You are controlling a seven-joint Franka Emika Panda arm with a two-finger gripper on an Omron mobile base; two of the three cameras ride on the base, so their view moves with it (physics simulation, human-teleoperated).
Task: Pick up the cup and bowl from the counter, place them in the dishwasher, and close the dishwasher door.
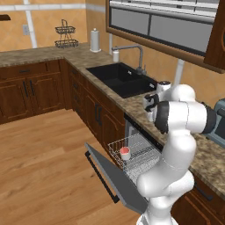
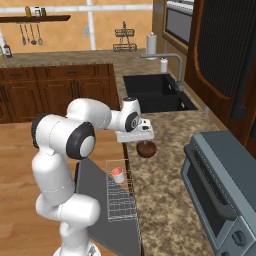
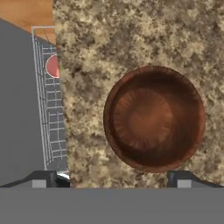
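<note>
Cup [image 2: 118, 175] already standing in the white wire rack [image 2: 120, 197] of the dishwasher, below and to the side of the gripper [image 2: 145, 134]; bowl's turn now. Gripper spread wide, empty, poised over the surface [image 3: 131, 39] with the bowl [image 3: 154, 118] directly beneath, resting flat on the granite, just beside the edge above the rack. In the hand view, one fingertip [image 3: 186, 179] level with the bowl's near rim, the other [image 3: 43, 179] well off to the side over the dishwasher door [image 3: 17, 109]; bowl off-centre between them.

Best done by shifting sideways until the rim sits squarely between the tips, then descending straight and pinching one wall of the bowl, not spanning its full width. Shallow, sloped side likely to slip; a low, firm bite advisable, then a level lift clear of the edge before swinging toward the rack, beside the cup.
</note>
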